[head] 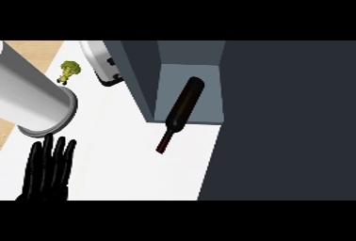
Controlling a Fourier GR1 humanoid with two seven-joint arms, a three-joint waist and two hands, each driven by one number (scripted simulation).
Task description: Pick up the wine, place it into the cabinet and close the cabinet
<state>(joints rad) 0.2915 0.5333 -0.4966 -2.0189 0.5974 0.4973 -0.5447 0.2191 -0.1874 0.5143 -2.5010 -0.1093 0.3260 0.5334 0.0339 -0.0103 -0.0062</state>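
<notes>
Wine (182, 110) lies partly inside the cabinet (191, 54), neck protruding; left hand (47, 172) open, empty; closing remains.

Single head view looks steeply down at the counter (139, 155).

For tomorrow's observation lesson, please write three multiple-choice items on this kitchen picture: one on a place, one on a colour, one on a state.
1. Where is the wine bottle?
A. Lying with its base in the cabinet, neck sticking out
B. Beside the broccoli
C. In the robot hand

2. What colour is the broccoli?
A. Red
B. Blue
C. Yellow-green

3. How is the robot hand at lower left?
A. Curled round the bottle
B. Open, fingers straight, holding nothing
C. Pressing the cabinet

Answers: 1 A, the body sits in the opening; 2 C, its florets show it; 3 B, it stands apart from everything.
</notes>
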